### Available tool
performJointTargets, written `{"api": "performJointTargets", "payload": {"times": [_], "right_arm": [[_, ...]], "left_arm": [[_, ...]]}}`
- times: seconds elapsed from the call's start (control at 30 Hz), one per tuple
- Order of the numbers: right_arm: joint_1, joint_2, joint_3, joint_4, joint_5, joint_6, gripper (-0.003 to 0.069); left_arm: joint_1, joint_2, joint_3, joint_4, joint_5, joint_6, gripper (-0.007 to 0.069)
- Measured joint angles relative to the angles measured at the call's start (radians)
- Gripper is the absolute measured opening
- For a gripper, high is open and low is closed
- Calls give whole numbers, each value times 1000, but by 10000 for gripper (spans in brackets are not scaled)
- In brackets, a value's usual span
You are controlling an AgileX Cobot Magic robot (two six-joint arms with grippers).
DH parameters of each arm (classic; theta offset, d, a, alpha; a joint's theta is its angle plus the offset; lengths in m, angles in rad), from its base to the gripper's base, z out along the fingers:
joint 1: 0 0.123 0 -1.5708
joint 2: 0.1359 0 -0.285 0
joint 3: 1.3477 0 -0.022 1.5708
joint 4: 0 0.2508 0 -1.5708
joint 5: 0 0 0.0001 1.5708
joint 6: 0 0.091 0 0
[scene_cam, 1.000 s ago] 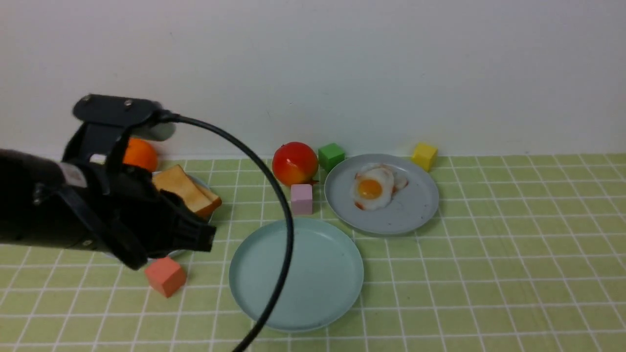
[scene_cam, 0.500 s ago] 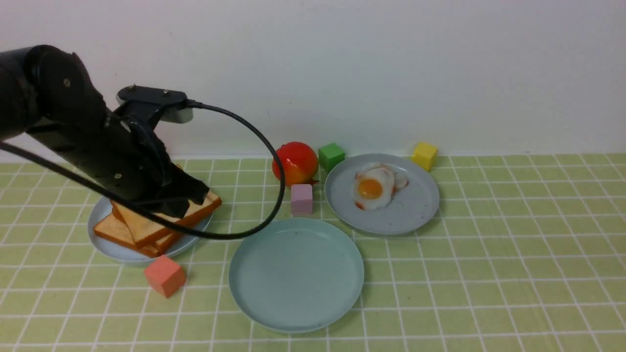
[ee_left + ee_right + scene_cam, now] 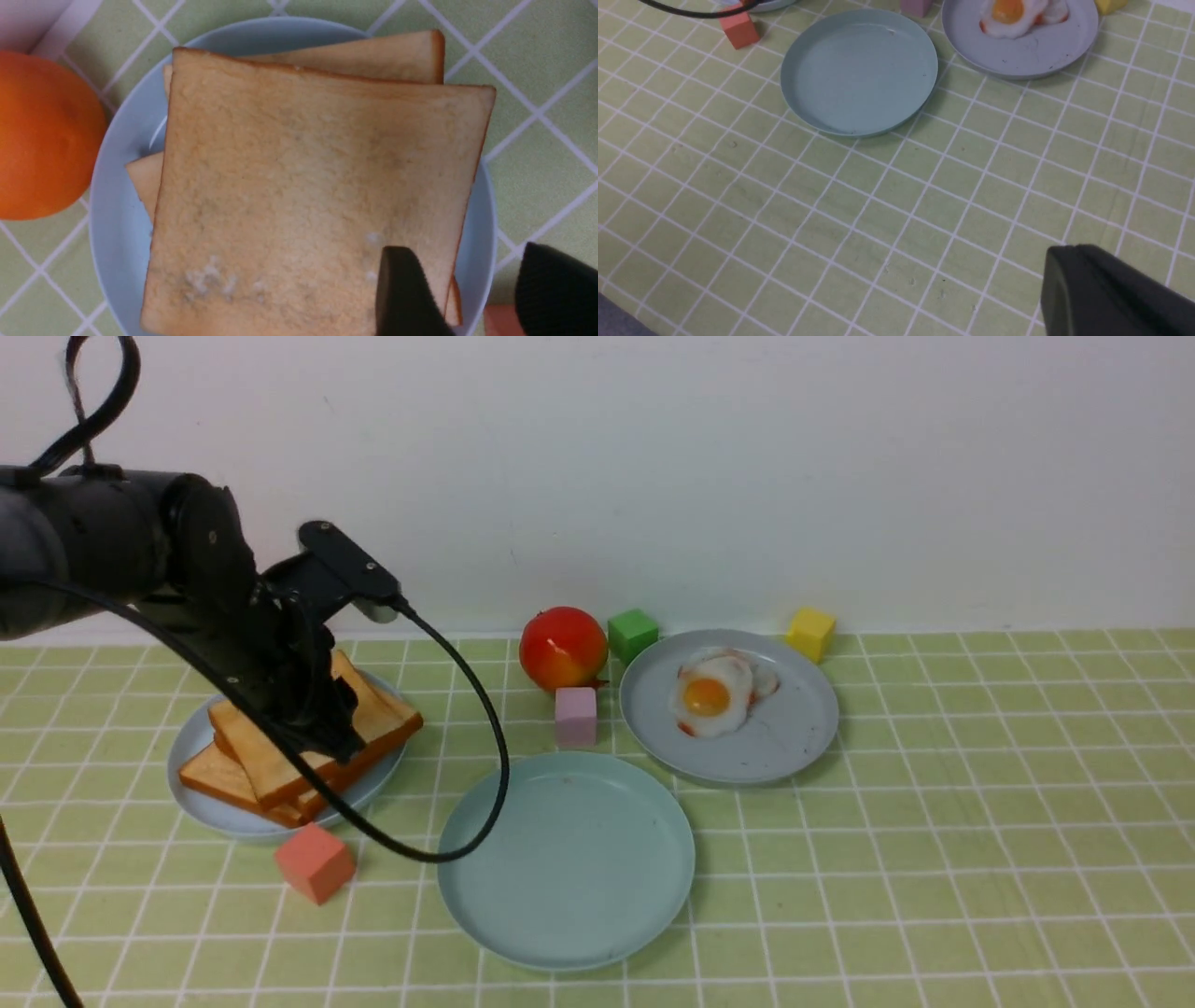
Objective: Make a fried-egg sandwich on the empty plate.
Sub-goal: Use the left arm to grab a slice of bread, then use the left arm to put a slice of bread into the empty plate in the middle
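Plate right of left claw

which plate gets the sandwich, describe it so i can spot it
On the green checked tablecloth sit three round plates. The plate you want is the middle one, nearest the camera, in front of the pink cube. It is the only bare one and is teal-green, while the toast plate and the egg plate are greyer blue.

Your fried egg, glossy white with an orange yolk, lies flat near the counter's back edge; your plate, pale teal and bare, sits mid-counter toward the front edge.
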Motion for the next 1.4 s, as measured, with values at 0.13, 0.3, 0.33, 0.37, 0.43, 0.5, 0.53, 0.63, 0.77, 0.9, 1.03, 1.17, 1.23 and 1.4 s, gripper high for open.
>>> {"api": "performJointTargets", "payload": {"times": [0.13,0.3,0.33,0.37,0.43,0.5,0.53,0.63,0.77,0.9,1.03,1.17,1.23,1.4], "right_arm": [[0,0,0,3,-1,0,3],[0,0,0,7,-6,0,7],[0,0,0,11,-6,0,6],[0,0,0,13,-6,0,6],[0,0,0,27,-6,0,6],[0,0,0,42,-6,0,8],[0,0,0,50,-6,0,9],[0,0,0,52,-2,0,12],[0,0,0,55,19,0,14],[0,0,0,56,40,0,14],[0,0,0,56,43,0,14],[0,0,0,56,45,0,16],[0,0,0,56,45,0,18],[0,0,0,56,45,0,22]], "left_arm": [[0,36,0,0,-25,27,461],[0,88,0,9,-64,28,450],[0,93,-1,12,-68,28,436],[0,94,-1,12,-70,28,433],[0,96,-2,18,-75,28,386],[0,99,-4,25,-81,28,330],[0,101,-5,26,-81,28,281],[0,102,-7,35,-80,31,174],[-4,102,-7,50,-80,31,110],[-5,82,-7,68,-63,31,102],[-12,-9,-7,91,-11,30,92],[-68,-108,-7,95,10,19,62],[-118,-146,-7,78,27,-14,59],[-319,-153,33,29,19,-156,60]]}}
